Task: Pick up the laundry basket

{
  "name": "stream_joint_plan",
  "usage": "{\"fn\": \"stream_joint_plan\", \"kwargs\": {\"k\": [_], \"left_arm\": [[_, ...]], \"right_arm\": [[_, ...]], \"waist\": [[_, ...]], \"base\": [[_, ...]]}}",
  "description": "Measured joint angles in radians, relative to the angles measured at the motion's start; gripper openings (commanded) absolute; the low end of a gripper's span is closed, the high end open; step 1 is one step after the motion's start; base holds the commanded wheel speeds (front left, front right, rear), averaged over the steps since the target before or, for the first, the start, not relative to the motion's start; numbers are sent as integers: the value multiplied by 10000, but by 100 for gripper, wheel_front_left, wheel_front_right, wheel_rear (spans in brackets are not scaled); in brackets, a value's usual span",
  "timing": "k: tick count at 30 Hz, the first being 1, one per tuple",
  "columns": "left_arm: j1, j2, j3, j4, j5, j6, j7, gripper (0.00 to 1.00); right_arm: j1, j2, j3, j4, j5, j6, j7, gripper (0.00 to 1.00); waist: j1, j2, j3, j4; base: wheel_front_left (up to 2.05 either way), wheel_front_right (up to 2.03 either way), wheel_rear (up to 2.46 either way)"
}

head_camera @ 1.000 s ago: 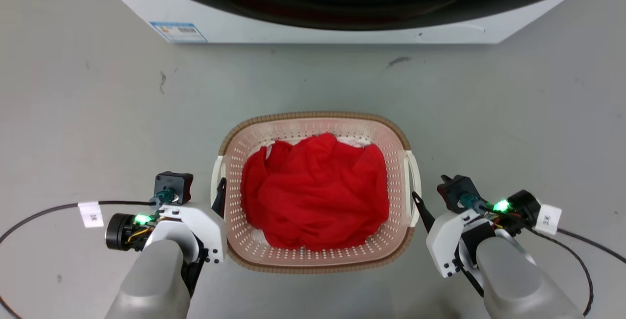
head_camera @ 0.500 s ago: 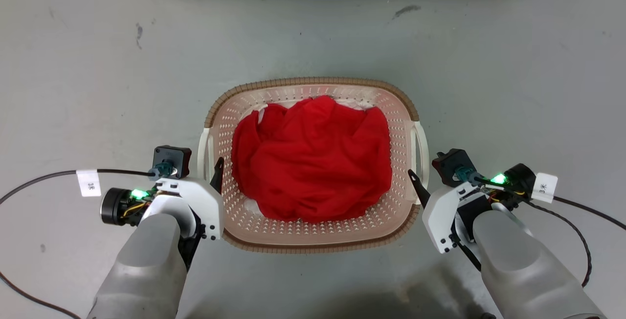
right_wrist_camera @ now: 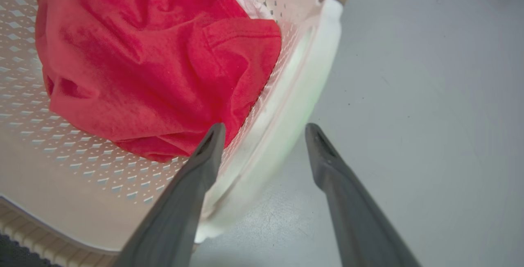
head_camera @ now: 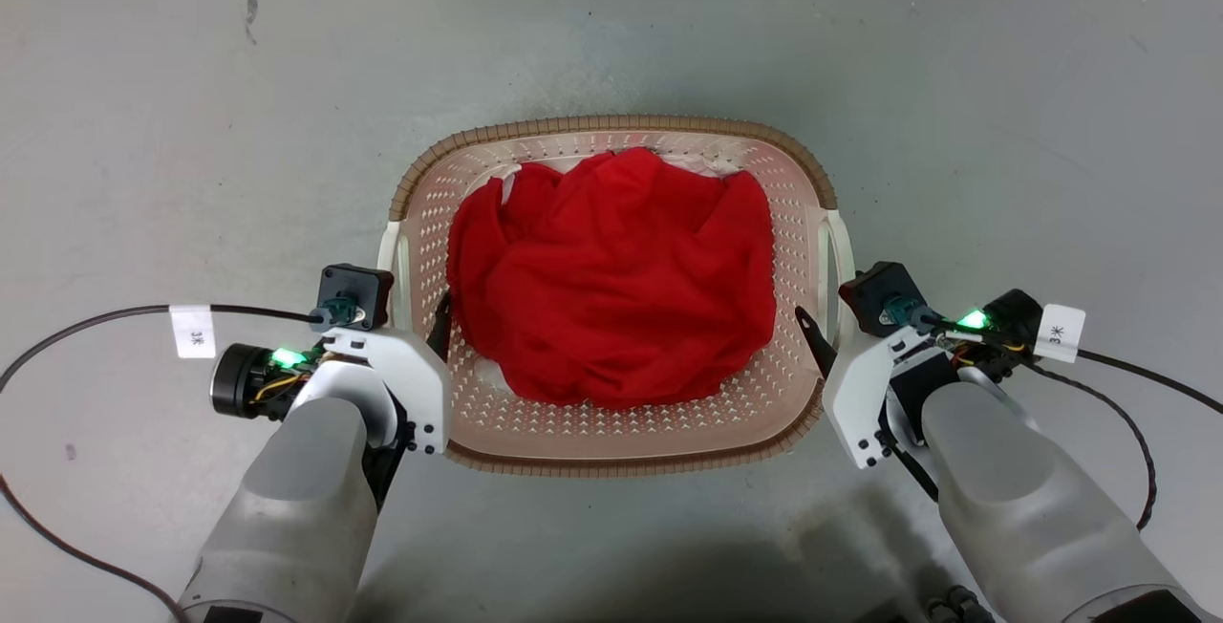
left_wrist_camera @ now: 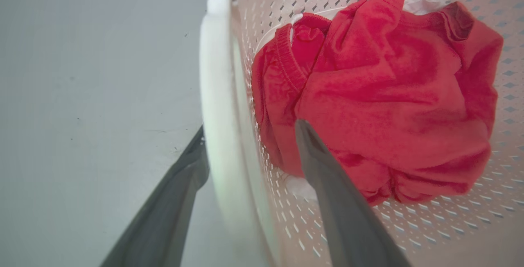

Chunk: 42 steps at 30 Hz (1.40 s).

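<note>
1. Cream-white perforated plastic with a brown rim: the laundry basket [head_camera: 611,123] lies centred between our arms, red cloth [head_camera: 611,279] heaped inside, grey floor [head_camera: 191,126] around it.
2. Our left gripper [left_wrist_camera: 250,125] has its fingers apart, straddling the left handle [left_wrist_camera: 217,74].
3. Our right gripper [right_wrist_camera: 265,125] has its fingers apart too, straddling the right handle [right_wrist_camera: 305,74].

left end effector [left_wrist_camera: 250,125] and right end effector [right_wrist_camera: 265,125] lowered, nearer the laundry basket [head_camera: 611,123]

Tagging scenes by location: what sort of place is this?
Likely a laundry corner or test lab: a laundry basket holding a red garment sits on a bare grey floor.
</note>
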<state>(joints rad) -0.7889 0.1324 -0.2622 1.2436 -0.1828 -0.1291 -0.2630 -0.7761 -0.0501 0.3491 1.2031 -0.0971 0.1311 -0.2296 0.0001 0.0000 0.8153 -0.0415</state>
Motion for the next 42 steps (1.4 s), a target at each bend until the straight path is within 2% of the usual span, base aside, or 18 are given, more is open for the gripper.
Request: {"fn": "stream_joint_plan", "kwargs": {"k": [5,6,7,8,24,35,42], "left_arm": [[-114,-15,-221,123,-38,0,0,100],[-150,-19,-265,151,-38,0,0,86],[-162,-19,-305,174,-33,0,0,28],[-163,-19,-341,199,-23,0,0,0],[-160,-192,-972,395,-600,2,148,0],[463,-314,-1352,441,-1308,4,476,0],[1011,-330,-1751,451,-1804,4,1024,0]], "right_arm": [[-49,0,0,48,12,0,111,100],[-55,0,10,63,13,0,176,69],[-69,0,15,75,12,2,201,22],[-91,0,15,75,12,0,203,0],[-83,33,77,238,92,-4,460,0],[386,23,493,407,462,-4,825,0],[851,21,1145,483,1049,-4,1390,0]], "waist": [[0,0,110,41],[0,0,126,43],[0,0,141,42],[0,0,154,40],[-1,0,-197,112],[-1,0,-1252,186],[-1,0,-2161,196]], "base": [[0,0,0],[0,0,0],[0,0,0],[0,0,0],[0,0,0],[0,0,0],[0,0,0]]}}
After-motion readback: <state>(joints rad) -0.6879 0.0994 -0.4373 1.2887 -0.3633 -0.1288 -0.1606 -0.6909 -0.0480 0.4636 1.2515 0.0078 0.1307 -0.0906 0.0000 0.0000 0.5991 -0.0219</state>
